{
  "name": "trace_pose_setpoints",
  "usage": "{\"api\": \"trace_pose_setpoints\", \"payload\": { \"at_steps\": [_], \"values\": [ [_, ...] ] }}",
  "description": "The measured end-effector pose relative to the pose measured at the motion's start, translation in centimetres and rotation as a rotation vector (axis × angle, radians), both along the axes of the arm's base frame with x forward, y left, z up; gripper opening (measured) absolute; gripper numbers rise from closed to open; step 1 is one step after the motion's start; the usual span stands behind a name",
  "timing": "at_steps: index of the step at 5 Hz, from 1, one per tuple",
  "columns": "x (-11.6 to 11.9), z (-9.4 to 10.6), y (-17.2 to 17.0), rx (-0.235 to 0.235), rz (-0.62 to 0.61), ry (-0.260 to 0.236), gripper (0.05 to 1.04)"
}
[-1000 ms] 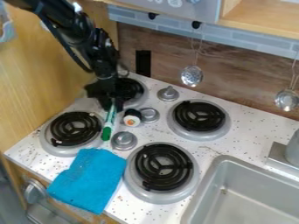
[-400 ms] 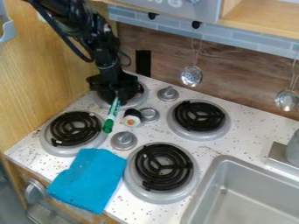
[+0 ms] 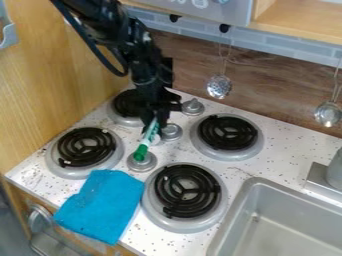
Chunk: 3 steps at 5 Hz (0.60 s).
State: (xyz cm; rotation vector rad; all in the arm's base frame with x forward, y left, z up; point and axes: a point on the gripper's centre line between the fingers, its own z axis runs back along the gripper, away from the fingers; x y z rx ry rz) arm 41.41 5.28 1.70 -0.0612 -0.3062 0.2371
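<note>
worktop (image 3: 284, 160): cam's up high, slanting down
backsplash (image 3: 267, 85): faces it, bit angled
burners (image 3: 228, 132): fairly close, fits all four

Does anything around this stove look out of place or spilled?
The blue cloth lies right by the leftmost burner and juts past the counter's edge, which looks careless. The green-capped marker in the gripper also seems odd near burners. I see no clear spill.

Marker (image 3: 146, 140) in the pincer (image 3: 155, 120), cloth (image 3: 100, 206) left of the nearest burner (image 3: 186, 192), sink (image 3: 294, 227) to the burner's right.
</note>
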Motion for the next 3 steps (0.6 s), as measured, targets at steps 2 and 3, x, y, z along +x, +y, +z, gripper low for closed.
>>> {"api": "trace_pose_setpoints", "payload": {
  "at_steps": [2, 3],
  "values": [
    [-0.5, -1.0, -2.7, 0.044, -0.111, 0.006, 0.392],
    [-0.4, -2.0, -2.7, 0.045, -0.130, 0.027, 0.464]
  ]
}}
